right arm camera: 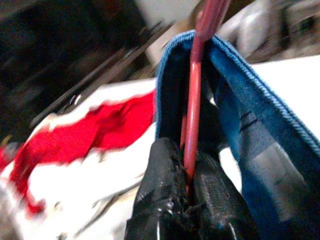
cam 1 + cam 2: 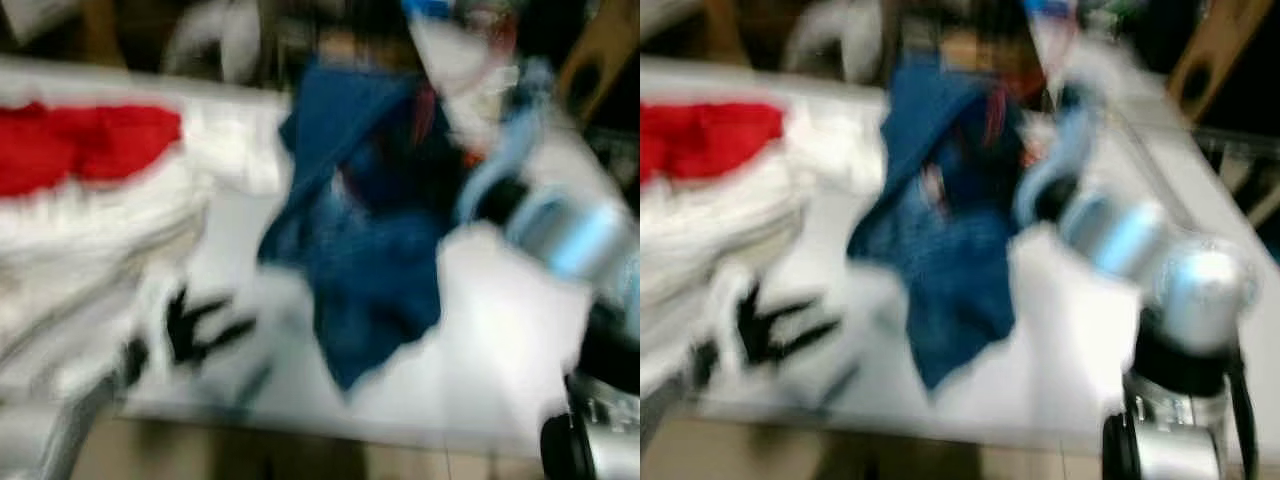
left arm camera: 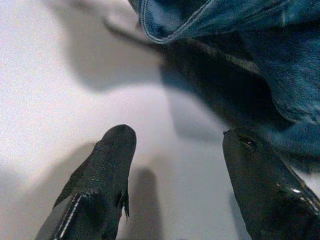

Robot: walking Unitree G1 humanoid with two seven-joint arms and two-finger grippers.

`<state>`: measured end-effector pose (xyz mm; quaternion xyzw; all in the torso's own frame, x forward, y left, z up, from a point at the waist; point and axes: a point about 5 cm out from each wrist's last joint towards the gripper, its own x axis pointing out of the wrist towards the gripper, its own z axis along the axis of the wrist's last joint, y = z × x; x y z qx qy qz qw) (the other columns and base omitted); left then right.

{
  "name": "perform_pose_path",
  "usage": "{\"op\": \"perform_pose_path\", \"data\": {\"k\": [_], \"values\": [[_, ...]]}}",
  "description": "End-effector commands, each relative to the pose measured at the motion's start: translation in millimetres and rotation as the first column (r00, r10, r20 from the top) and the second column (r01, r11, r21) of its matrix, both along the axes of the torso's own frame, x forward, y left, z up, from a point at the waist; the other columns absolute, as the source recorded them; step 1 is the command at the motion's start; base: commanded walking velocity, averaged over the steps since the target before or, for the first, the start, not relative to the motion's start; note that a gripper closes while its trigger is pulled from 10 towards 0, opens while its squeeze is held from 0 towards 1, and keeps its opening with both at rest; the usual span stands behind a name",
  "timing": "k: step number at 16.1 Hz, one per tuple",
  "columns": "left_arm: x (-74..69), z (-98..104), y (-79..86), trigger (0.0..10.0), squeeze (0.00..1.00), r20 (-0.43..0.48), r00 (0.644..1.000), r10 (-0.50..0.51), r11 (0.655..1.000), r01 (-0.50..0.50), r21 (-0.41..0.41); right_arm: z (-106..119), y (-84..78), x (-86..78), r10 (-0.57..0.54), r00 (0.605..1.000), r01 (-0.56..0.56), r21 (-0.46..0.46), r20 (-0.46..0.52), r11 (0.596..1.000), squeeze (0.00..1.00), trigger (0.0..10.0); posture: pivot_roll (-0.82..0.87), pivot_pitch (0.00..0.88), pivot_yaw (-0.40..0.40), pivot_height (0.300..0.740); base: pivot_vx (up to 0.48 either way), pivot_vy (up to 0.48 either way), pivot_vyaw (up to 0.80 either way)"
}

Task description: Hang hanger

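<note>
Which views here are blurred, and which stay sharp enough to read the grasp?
Both eye views are heavily motion-blurred; the blue garment is only a smear. The left wrist view is sharp, with soft shadows under the open left hand. The right wrist view is sharp up close, showing the right hand clamping the red hanger, background blurred.
</note>
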<state>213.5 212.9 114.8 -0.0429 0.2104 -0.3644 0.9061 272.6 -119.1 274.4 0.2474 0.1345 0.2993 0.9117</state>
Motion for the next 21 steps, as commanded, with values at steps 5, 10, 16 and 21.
{"op": "perform_pose_path", "data": {"k": [5,10,16,21], "values": [[-6.6,38.2,-10.5,10.0,1.0,0.099,0.994,-0.049,0.999,0.049,0.003,-6.3,-6.3,-14.8,0.093,0.996,-0.093,-0.072,-0.01,0.993,0.0,10.0,0.03,0.036,-0.091,0.74,0.0,0.0,0.8],[-7.2,50.7,-26.8,10.0,1.0,0.166,0.985,-0.043,0.998,0.037,0.041,-11.5,-4.8,-20.5,0.109,0.994,-0.111,-0.079,-0.028,0.991,0.0,10.0,0.04,0.052,-0.07,0.74,0.0,0.0,0.8],[-4.1,54.8,-44.9,10.0,1.0,0.169,0.983,-0.066,0.998,0.067,-0.001,-18.7,-4.9,-26.4,0.083,0.995,-0.087,-0.059,-0.057,0.994,0.0,10.0,0.04,0.072,-0.064,0.74,0.0,0.0,0.8],[-1.7,54.5,-47.8,10.0,1.0,0.158,0.983,-0.091,0.996,0.092,0.007,-19.4,-3.0,-28.3,0.069,0.996,-0.072,-0.048,-0.058,0.996,0.0,10.0,0.04,0.07,-0.051,0.74,0.0,0.0,0.8]]}}
